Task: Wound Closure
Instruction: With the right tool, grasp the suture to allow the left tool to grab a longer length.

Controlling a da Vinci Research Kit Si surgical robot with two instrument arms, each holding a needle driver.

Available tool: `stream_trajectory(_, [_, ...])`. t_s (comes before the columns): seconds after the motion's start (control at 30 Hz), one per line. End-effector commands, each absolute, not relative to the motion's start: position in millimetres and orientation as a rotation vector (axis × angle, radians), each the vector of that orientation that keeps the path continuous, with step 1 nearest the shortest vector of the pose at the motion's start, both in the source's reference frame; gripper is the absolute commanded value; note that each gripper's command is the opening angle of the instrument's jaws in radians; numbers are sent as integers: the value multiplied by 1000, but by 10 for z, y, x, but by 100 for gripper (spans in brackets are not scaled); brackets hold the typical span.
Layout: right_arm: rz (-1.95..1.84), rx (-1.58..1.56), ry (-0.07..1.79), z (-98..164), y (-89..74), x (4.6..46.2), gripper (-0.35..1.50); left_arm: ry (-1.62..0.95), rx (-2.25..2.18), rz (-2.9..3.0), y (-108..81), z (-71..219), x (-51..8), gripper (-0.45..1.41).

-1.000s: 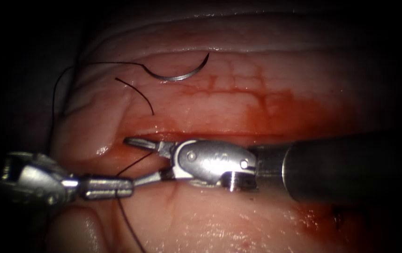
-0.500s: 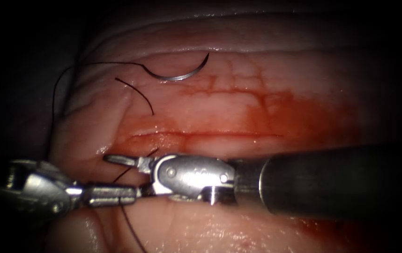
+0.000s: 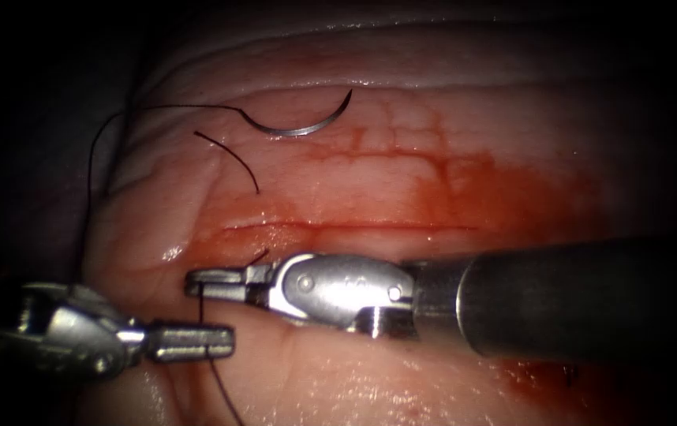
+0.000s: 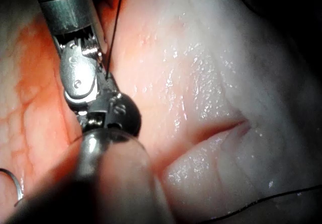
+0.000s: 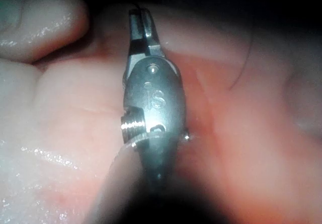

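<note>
Needle point(image 3: 301, 125) lies free on the tissue point(image 3: 402, 173) above the cut point(image 3: 354, 227). Right tool point(image 3: 211, 282) and left tool point(image 3: 192, 342) both pinch fine, slippery thread point(image 3: 204, 312).

Stains and a loose end around the tools

Red fluid point(image 3: 473, 189) spreads in a broad stain over the surface just above the right tool point(image 3: 211, 282) and its shaft, with a smaller patch below the shaft. A short curved thread end point(image 3: 228, 158) lies well above both jaw tips, apart from them. A dark surround point(image 3: 15, 158) lies above and to the left of the left tool point(image 3: 195, 343).
</note>
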State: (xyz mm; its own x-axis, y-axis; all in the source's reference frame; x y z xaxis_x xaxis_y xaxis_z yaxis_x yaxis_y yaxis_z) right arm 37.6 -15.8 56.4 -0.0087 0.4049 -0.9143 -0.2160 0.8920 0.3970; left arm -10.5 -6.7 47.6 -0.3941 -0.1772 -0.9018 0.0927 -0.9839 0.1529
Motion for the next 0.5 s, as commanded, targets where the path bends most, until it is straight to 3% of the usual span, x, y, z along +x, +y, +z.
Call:
stream_trajectory(0.03, [503,157,1497,569,-151,371,-35,-117,1630,-2486,-67,481,-108,-45])
stream_trajectory(0.07, [514,154,1504,569,-146,365,-35,-119,1634,-2485,-65,482,-107,-45])
stream_trajectory(0.1, [522,151,1509,569,-142,361,-35,-119,1644,-2489,-63,484,-107,-18])
stream_trajectory(0.3, [579,103,1454,582,-122,344,-35,-176,1654,-2537,-43,516,-116,-15])
stream_trajectory(0.43, [610,76,1391,596,-106,338,-35,-168,1693,-2579,-25,543,-115,56])
stream_trajectory(0.5, [635,73,1368,602,-98,335,-35,-163,1711,-2601,-20,550,-116,78])
